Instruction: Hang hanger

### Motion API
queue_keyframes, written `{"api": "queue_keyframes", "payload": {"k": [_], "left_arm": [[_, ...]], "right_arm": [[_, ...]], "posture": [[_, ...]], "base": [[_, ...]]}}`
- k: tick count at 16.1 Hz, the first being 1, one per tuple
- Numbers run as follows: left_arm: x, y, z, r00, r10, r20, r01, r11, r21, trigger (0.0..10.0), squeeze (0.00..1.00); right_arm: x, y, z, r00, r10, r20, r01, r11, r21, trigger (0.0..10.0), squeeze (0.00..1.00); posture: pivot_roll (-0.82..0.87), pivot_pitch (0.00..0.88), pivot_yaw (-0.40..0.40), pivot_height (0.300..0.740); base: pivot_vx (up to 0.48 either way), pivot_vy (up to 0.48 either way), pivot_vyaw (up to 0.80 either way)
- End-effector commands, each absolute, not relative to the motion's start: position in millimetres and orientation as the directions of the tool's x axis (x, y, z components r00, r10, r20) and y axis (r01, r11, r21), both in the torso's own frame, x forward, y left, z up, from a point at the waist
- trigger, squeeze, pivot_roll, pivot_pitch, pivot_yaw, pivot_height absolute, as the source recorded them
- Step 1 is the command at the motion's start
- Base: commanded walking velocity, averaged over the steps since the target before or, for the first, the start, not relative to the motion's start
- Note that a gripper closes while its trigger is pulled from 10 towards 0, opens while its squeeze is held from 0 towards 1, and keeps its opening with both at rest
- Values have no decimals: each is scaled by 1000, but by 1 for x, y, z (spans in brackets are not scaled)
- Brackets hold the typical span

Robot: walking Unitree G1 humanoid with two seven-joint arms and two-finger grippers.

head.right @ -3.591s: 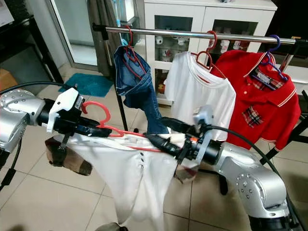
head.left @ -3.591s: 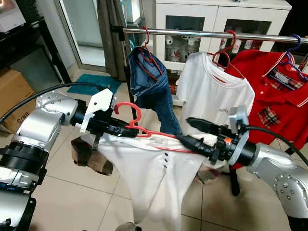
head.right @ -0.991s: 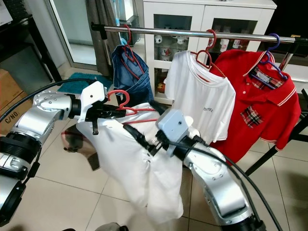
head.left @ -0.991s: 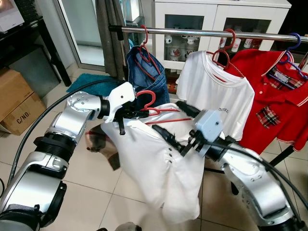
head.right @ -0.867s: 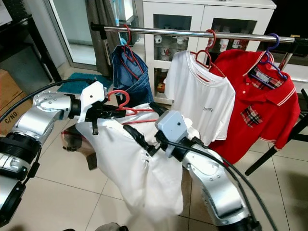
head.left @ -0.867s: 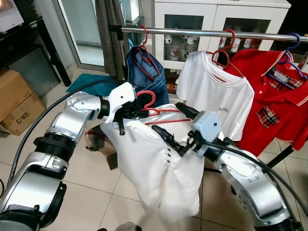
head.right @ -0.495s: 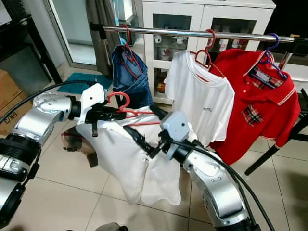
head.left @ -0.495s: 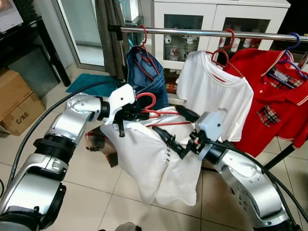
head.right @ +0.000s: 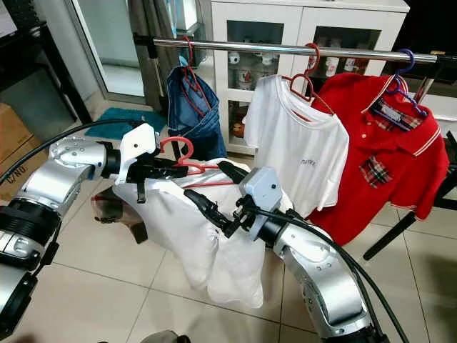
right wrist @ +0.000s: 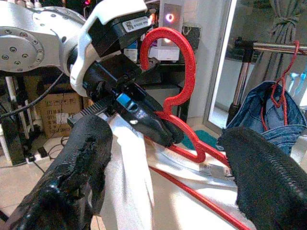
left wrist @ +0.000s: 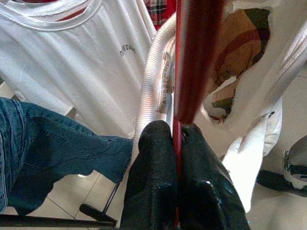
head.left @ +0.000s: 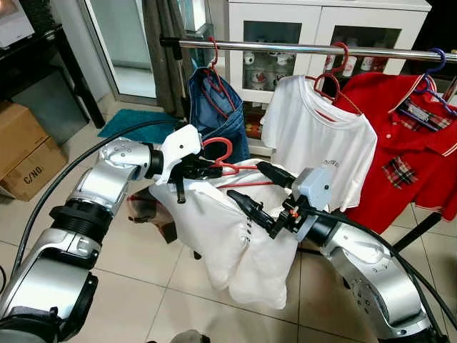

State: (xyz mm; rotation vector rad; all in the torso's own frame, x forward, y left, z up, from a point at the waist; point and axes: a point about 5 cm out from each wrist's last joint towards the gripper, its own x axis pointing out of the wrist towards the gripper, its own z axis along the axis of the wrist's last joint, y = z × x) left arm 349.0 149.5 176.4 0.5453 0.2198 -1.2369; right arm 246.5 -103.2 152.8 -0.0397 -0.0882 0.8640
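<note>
The white shirt (head.left: 235,236) leaves much of the red hanger (head.left: 223,158) in view. Above both grippers, a metal rail (head.left: 300,48) carries jeans (head.left: 214,107), a white T-shirt (head.left: 321,143) and a red polo (head.left: 407,143). Left gripper (left wrist: 175,136) pinches the hanger's neck; right gripper (head.left: 260,189) stands spread, just beside the shirt.

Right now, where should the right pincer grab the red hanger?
Probably the sloping arm of the red hanger, just right of the left pincer, coming from the robot's right. That stretch looks bare above the white shirt, and the right pincer is open nearby.
</note>
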Motion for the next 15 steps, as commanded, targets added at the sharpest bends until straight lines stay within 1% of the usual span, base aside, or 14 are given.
{"api": "queue_keyframes", "payload": {"k": [1, 10, 14, 15], "left_arm": [[349, 154, 182, 344, -833, -434, 928, 232, 290, 0, 0], [348, 154, 182, 339, -833, -437, 930, 228, 287, 0, 0], [347, 154, 181, 335, -835, -436, 932, 226, 284, 0, 0], [347, 153, 180, 335, -835, -436, 932, 226, 284, 0, 0]], "right_arm": [[246, -103, 159, 632, 770, 85, -766, 637, -80, 0, 0], [245, -102, 159, 624, 777, 81, -773, 629, -80, 0, 0], [245, -103, 159, 634, 770, 77, -765, 638, -89, 0, 0], [244, -102, 157, 615, 785, 66, -781, 619, -81, 10000, 0]], "posture": [[-91, 0, 83, 740], [-91, 0, 79, 740], [-93, 0, 79, 740], [-93, 0, 79, 740]], "base": [[0, 0, 0], [0, 0, 0], [0, 0, 0], [0, 0, 0]]}}
